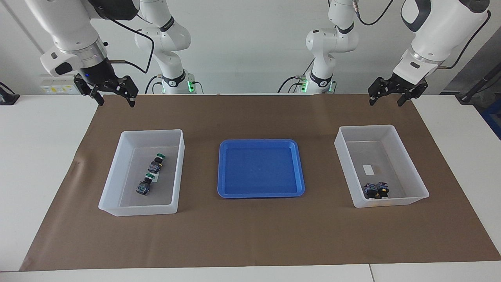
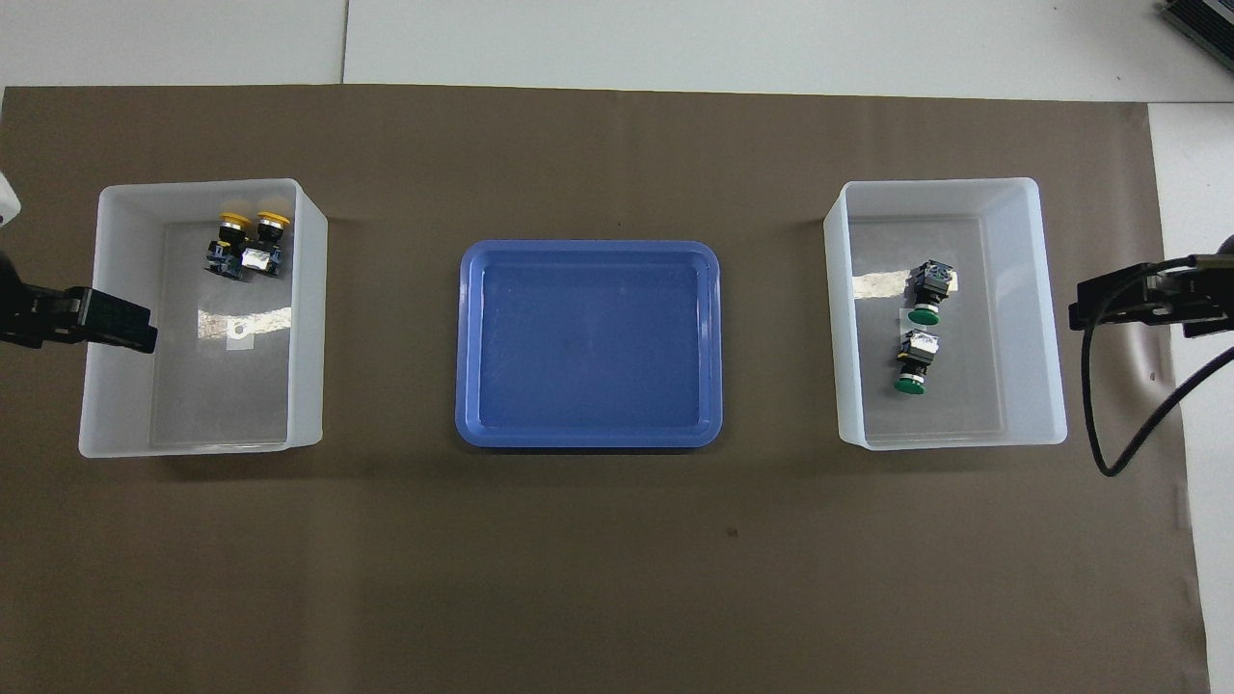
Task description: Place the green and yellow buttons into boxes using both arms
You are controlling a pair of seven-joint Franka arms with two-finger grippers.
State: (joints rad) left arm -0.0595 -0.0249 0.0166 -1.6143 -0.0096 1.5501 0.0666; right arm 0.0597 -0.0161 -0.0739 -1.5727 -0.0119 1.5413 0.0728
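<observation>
While both tools (image 1: 390,94) (image 1: 113,95) hang spread, 2 green buttons (image 2: 917,327) in one box (image 2: 1049,308), 2 yellow buttons (image 2: 247,243) in other (image 2: 310,318).

You get bright, even light from above in both views. Shadows are soft and short, hugging the bins (image 1: 117,196) and blue tray (image 1: 260,194). Glare streaks show on both bin floors (image 2: 246,320) in the overhead view. Focus is sharp across the desk (image 2: 598,569), with no visible edge distortion.
</observation>
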